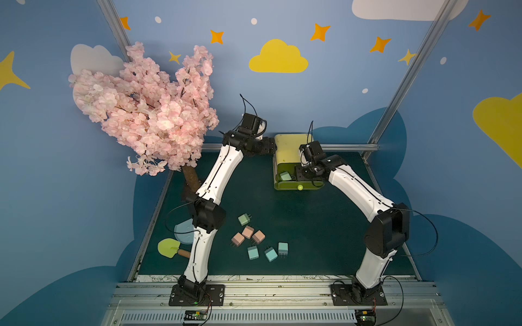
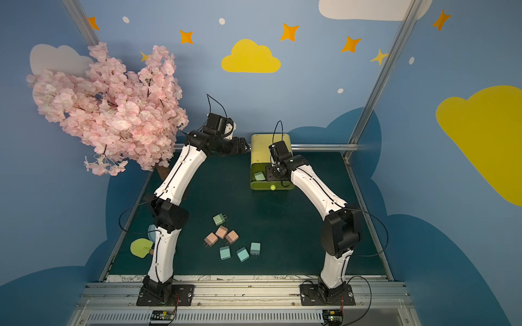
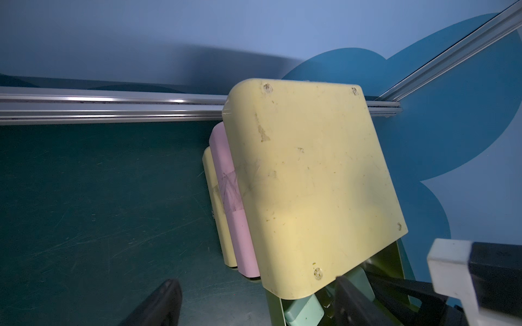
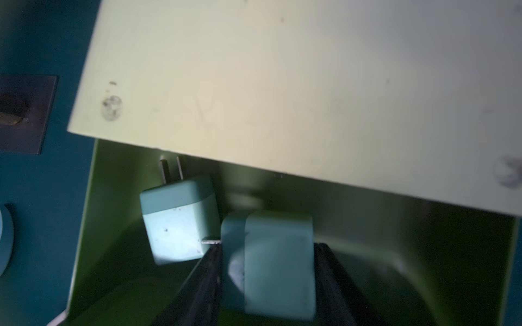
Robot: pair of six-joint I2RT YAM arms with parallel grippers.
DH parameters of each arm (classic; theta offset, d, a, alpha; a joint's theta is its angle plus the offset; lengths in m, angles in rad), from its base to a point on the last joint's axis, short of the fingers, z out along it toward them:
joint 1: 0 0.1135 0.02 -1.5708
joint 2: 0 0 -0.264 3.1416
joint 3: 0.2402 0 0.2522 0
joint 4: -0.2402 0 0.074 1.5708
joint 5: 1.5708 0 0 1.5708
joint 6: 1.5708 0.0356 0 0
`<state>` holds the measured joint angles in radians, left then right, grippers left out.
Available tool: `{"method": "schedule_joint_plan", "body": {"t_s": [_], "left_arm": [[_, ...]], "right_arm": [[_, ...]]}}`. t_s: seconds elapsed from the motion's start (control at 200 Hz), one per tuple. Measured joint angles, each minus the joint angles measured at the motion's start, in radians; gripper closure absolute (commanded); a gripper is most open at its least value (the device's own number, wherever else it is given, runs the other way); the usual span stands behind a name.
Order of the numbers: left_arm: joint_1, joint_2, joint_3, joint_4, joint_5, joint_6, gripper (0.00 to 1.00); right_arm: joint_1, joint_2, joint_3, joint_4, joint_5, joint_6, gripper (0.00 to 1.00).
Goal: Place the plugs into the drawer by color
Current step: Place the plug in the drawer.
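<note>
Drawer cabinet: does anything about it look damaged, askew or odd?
Yes. The cabinet has a patch of clear tape across its side, over the pink middle layer, and its pale yellow top is scuffed and stained. Both plugs visible in the open drawer are pale green.

Background stuff on my feed: a fake pink cherry blossom tree (image 1: 144, 110) stands at the far left corner of the dark green tabletop (image 1: 310, 225). Near the left edge there's a little yellow-green toy shovel (image 1: 168, 247) with a wooden handle. Just behind it sits a pale blue disc (image 1: 182, 231), partly hidden. The walls are blue with a yellow cloud (image 1: 278, 58) and orange stars (image 1: 320, 32). An aluminium rail (image 1: 350, 146) runs along the back edge.
</note>
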<state>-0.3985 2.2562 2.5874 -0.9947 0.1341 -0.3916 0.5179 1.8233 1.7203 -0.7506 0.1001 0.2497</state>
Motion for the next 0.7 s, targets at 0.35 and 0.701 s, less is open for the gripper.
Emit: {"method": "schedule_joint_plan", "body": {"t_s": [0.35, 0.701], "left_arm": [[0.0, 0.0, -0.032, 0.001, -0.001, 0.0, 0.14], [0.01, -0.001, -0.05, 0.002, 0.001, 0.001, 0.14]], "right_arm": [[0.0, 0.013, 0.022, -0.009, 0.011, -0.019, 0.35], [0.005, -0.04, 0.03, -0.045, -0.041, -0.045, 0.28]]}}
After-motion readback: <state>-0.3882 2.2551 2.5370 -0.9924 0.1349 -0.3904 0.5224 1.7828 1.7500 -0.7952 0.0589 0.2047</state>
